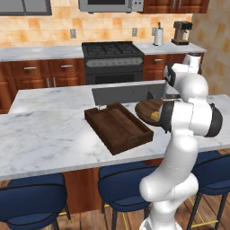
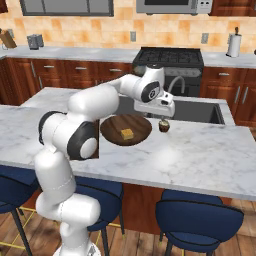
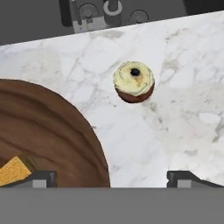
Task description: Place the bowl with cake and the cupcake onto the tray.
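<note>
bowl (image 2: pixel 126 130): yellow cake piece (image 2: pixel 127 134) inside | tray (image 1: pixel 119 127): bare | gripper (image 3: pixel 111 178): wide open, holding nothing

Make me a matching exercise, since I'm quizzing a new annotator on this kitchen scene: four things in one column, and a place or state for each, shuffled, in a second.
Things:
1. cupcake
2. yellow cake piece
3. tray
4. gripper

Places or states:
A. inside the round wooden bowl
B. on the island counter to the left of the bowl, nothing in it
C. open, above the cupcake
D. standing on the marble beside the bowl, near the sink

Pairs: 1-D, 2-A, 3-B, 4-C
</note>
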Motion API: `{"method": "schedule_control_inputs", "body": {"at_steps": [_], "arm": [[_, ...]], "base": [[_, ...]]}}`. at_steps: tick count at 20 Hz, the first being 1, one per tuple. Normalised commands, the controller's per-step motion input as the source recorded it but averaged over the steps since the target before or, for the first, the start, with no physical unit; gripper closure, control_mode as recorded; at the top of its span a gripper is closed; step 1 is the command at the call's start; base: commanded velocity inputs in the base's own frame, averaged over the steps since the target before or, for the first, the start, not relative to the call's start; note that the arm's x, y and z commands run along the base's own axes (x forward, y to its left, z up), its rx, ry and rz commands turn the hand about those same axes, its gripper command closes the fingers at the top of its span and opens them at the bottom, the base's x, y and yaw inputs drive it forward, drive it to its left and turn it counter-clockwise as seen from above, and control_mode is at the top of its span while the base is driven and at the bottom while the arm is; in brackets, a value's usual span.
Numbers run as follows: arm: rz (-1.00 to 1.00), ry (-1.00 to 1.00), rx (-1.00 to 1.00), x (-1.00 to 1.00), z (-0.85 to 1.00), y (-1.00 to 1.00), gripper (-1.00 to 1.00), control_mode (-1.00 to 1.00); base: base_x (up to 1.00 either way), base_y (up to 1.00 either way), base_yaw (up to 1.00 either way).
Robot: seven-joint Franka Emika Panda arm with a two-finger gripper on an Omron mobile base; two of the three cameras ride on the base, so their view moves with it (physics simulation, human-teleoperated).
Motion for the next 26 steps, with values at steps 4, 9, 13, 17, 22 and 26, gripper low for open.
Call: {"method": "schedule_control_inputs", "body": {"at_steps": [4, 9, 13, 17, 22, 26], "arm": [[0.00, 0.02, 0.01, 0.28, -0.30, -0.19, -1.00, -1.00], [0.00, 0.01, 0.01, 0.32, -0.23, -0.21, -1.00, -1.00], [0.00, 0.01, 0.02, 0.33, -0.21, -0.17, -1.00, -1.00], [0.00, 0.02, 0.02, 0.42, -0.23, -0.12, -1.00, -1.00], [0.00, 0.01, 0.02, 0.42, -0.20, -0.06, -1.00, -1.00], [0.00, 0.02, 0.00, 0.40, -0.24, -0.10, -1.00, -1.00]], "base": [[0.00, 0.00, 0.00], [0.00, 0.00, 0.00], [0.00, 0.00, 0.00], [0.00, 0.00, 0.00], [0.00, 0.00, 0.00], [0.00, 0.00, 0.00]]}}
